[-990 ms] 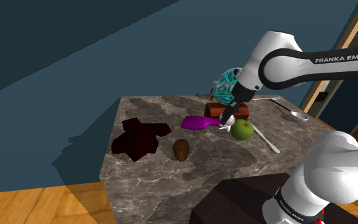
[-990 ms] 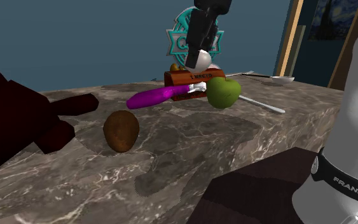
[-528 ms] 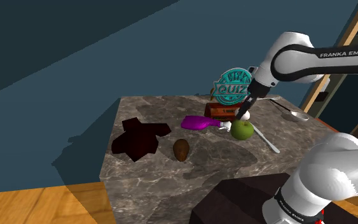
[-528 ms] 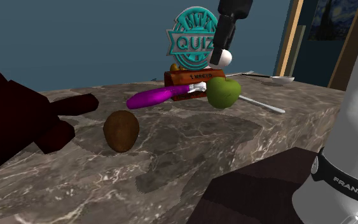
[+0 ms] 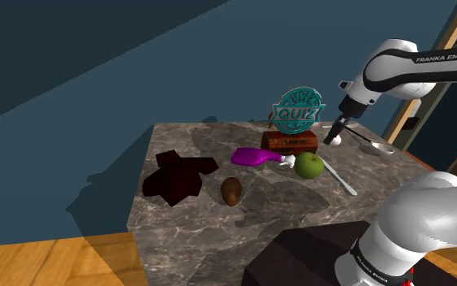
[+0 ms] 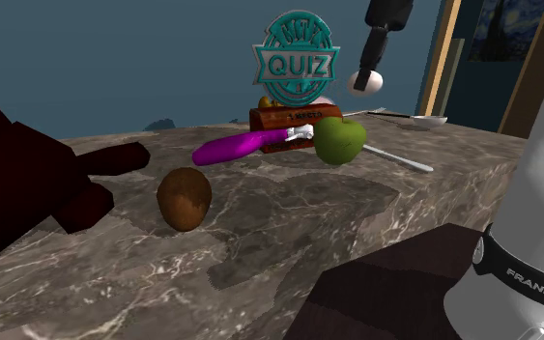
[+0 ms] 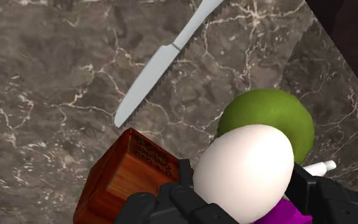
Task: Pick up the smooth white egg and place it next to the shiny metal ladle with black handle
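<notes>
In the shoulder view, the pincer (image 5: 333,136) hangs over the marble bench (image 5: 186,219), closed around the white egg (image 5: 337,138), just right of the teal quiz sign (image 5: 299,112). The ladle (image 5: 378,148) lies on the bench farther right of the sign.

In the second exterior view, the egg is in the air right of the sign, level with its lower half. A green apple (image 6: 340,138) sits in front of the sign's wooden base (image 6: 284,118).

In the wrist view, black fingers (image 7: 171,198) press the egg on both sides. Beneath it lie the apple, the sign's base and, beside the base, a knife (image 7: 155,70).
</notes>
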Available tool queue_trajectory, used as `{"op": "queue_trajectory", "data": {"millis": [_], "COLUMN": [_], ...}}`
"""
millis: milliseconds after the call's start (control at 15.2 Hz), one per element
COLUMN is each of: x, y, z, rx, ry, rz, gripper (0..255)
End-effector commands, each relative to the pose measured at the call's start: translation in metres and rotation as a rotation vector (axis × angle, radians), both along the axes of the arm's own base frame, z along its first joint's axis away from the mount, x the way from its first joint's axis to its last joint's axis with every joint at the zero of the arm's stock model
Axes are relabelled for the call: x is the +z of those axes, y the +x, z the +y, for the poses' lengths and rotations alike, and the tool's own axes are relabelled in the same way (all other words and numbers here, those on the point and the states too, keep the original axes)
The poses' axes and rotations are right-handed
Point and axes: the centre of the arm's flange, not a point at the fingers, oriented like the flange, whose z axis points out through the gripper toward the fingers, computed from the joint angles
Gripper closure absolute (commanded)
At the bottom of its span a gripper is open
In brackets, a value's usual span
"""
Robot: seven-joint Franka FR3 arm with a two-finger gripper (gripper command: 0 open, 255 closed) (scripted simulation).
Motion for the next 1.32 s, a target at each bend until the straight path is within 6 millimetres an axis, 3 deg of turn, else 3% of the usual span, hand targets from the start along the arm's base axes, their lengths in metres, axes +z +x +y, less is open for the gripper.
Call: {"op": "queue_trajectory", "data": {"millis": [0,1122,1254], "x": [-0.003,-0.002,-0.008], "y": [-0.007,-0.058,-0.061], "z": [-0.022,-0.241,-0.253], "rx": [0.002,0.002,0.002], "ry": [-0.001,-0.001,-0.001], "rz": [0.0,0.0,0.0], "gripper": [255,255,255]}}
